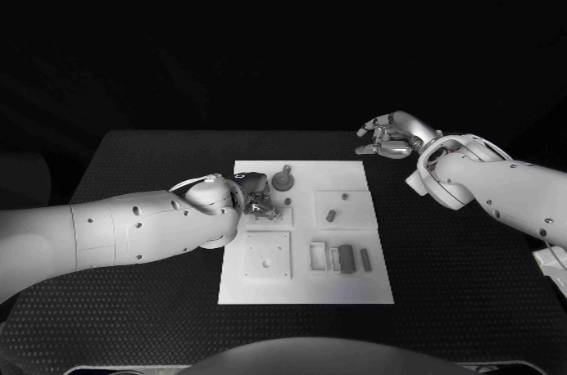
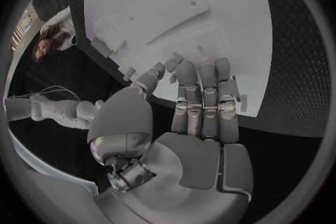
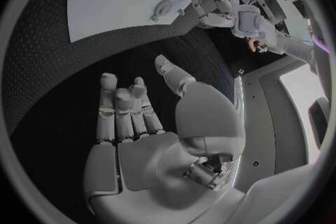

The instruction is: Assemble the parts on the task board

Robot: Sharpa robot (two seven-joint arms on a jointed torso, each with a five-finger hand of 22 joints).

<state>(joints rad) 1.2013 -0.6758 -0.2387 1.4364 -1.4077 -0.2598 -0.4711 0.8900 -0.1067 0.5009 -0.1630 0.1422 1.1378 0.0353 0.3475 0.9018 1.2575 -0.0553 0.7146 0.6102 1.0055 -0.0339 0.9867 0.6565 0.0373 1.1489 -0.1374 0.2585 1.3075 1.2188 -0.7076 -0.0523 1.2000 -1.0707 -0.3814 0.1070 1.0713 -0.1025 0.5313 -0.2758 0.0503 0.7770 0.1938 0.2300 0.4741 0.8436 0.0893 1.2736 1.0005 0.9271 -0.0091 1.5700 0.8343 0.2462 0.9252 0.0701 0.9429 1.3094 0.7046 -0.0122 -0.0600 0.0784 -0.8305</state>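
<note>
**Left hand over the board, right hand waiting off it**

I am reaching my left hand [image 1: 254, 201] in from the left of the head view, over the left-centre of the task board [image 1: 355, 285], the white plate lying in the middle of the black tabletop [image 1: 142, 309]. My fingers are sitting right among a small cluster of parts [image 1: 269, 207] there, but my own wrist is covering them, so I cannot tell whether I am holding any piece. In the left wrist view my fingers [image 2: 203, 89] are lying straight and close together, their tips over the board's edge, with small pieces just beside them.

Just above that cluster, near the board's upper middle, a round part [image 1: 283, 179] is lying. To the right of my left hand, a square recess [image 1: 342, 207] is holding two small parts. Lower on the board, a long dark part [image 1: 345, 259] is lying beside a thinner one [image 1: 366, 259].

I am holding my right hand [image 1: 390, 137] in the upper right of the head view, over bare tabletop, just beyond the board's upper right corner. Its fingers are loosely curled and apart, gripping nothing.
</note>
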